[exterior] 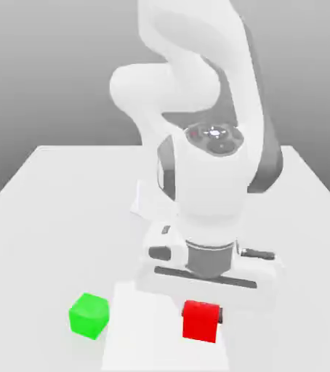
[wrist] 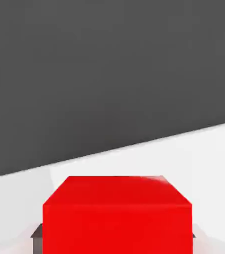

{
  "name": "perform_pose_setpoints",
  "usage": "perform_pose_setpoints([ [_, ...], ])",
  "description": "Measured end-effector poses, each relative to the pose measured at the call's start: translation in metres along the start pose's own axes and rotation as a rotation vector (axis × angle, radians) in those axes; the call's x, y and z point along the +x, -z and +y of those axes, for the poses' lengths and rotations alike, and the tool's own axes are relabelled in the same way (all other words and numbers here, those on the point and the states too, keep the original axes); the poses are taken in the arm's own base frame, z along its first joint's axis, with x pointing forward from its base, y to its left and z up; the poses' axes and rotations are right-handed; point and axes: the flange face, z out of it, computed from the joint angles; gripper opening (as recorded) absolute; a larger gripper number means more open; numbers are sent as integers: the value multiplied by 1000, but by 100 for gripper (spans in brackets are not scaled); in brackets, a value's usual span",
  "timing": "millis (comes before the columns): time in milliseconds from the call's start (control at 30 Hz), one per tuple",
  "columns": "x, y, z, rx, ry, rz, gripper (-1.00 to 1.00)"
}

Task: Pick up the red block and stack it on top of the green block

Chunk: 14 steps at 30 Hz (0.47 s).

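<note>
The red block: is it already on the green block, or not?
Not yet. The red block is between the gripper's fingers, apart from the green block.

surface: white table (exterior: 44, 218) | backdrop: plain grey wall (exterior: 51, 65) behind it

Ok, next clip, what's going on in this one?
A white Franka arm is bent low over a white table, its gripper down at a small red cube. In the hand view the red cube sits right at the camera, with dark finger pads at its sides. Whether it is gripped yet is unclear. The small green cube stands apart, towards the exterior view's left, with nothing on it, so stacking is not yet done.
</note>
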Motion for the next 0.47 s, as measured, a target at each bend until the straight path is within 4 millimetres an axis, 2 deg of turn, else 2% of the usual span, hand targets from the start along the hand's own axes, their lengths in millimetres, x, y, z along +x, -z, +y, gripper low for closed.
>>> perform_pose_setpoints([
  [100,62,13,69,-1,-99,-2,-100],
  [167,93,17,117,4,-170,-9,-100],
  [200,103,11,132,6,-201,-11,-100],
  [267,87,-8,115,7,-135,-12,-100],
  [333,83,-30,112,7,-122,-12,-100],
  [367,82,-39,112,7,-120,-12,100],
  [467,82,-39,112,7,-120,-12,100],
])
